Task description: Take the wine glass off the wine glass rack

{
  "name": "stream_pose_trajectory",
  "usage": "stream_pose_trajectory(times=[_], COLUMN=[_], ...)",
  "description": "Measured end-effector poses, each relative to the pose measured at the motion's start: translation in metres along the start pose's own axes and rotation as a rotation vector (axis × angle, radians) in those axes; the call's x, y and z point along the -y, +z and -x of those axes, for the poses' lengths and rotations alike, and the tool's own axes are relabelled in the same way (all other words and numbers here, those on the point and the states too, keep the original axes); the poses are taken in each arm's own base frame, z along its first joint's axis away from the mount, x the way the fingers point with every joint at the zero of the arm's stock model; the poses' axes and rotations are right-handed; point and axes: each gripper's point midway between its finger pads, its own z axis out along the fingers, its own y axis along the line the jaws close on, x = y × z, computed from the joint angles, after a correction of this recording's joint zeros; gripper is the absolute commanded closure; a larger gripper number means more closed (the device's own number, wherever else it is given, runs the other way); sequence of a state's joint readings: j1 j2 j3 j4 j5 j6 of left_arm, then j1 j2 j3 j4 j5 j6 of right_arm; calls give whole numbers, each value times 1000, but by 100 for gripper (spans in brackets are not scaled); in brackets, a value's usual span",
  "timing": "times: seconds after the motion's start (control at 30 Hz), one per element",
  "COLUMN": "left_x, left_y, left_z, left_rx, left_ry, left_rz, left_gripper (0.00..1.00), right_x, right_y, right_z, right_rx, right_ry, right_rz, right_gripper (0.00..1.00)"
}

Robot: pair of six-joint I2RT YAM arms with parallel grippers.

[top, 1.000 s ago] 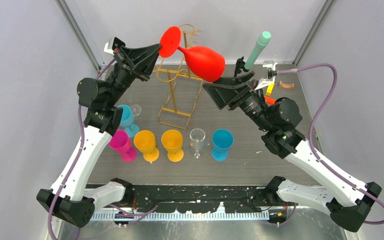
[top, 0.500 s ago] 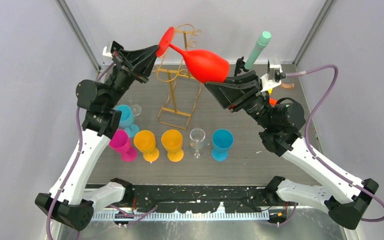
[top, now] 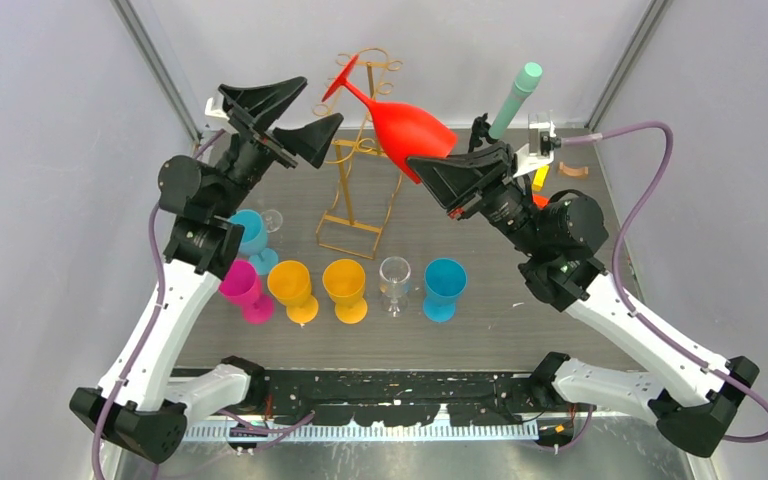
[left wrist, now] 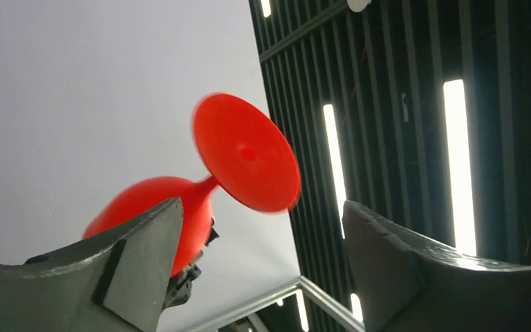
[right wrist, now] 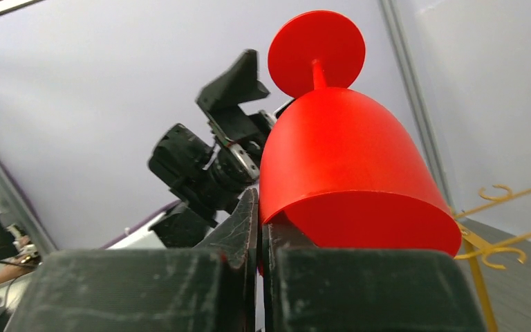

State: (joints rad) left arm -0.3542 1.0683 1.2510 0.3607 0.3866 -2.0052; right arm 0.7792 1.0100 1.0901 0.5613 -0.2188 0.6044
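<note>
The red wine glass [top: 405, 125] hangs in the air, lying tilted with its foot up and to the left, in front of the top of the gold wine glass rack [top: 350, 190]. My right gripper [top: 428, 166] is shut on the bowl's rim, one finger inside and one outside; the right wrist view shows the red wine glass [right wrist: 346, 159] rising from the right gripper [right wrist: 259, 207]. My left gripper [top: 318, 102] stands open beside the foot, not touching it. In the left wrist view the wine glass foot [left wrist: 249, 155] floats above the left gripper [left wrist: 261, 207], clear of its spread fingers [left wrist: 138, 263].
On the table stand a teal cup [top: 444, 288], two clear glasses [top: 394, 280], two yellow cups [top: 345, 288], a magenta cup [top: 244, 290] and a blue cup [top: 252, 238]. A black tripod with a green tube [top: 515, 98] stands at the back right.
My left gripper has opened and let go of the glass's foot. My right gripper has closed on the bowl's rim. The glass has turned slightly.
</note>
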Motion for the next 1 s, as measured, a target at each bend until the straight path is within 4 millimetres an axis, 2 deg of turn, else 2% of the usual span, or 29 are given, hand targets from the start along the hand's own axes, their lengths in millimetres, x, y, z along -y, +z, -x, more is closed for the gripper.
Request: stream_pose_trajectory(times=[0.07, 0.17, 0.27, 0.5, 0.63, 0.8, 0.87, 1.0], left_x=[-6, -13, -20, -65, -75, -70, -71, -84], left_y=[-1, -3, -7, -28, -42, -75, -91, -120], left_z=[1, 1, -2, 11, 23, 36, 42, 55], left_rx=[12, 18, 1, -5, 5, 51, 66, 72], left_ry=[50, 161, 285, 578, 775, 1013, 1082, 1176], left_rz=[30, 80, 118, 306, 421, 551, 611, 750], left_gripper=[1, 0, 0, 0, 0, 0, 0, 0], right_x=[9, 21, 30, 51, 70, 101, 118, 141], right_y=[-3, -13, -26, -73, -107, -165, -194, -231], right_z=[-3, -5, 2, 30, 33, 16, 1, -32], right_rx=[-17, -46, -65, -168, -271, -483, -610, -854], right_ry=[-10, -39, -78, -211, -257, -330, -378, -436], right_rz=[-47, -136, -227, -521, -714, -983, -1097, -1224], right_gripper=[100, 100, 100, 100, 100, 100, 100, 100])
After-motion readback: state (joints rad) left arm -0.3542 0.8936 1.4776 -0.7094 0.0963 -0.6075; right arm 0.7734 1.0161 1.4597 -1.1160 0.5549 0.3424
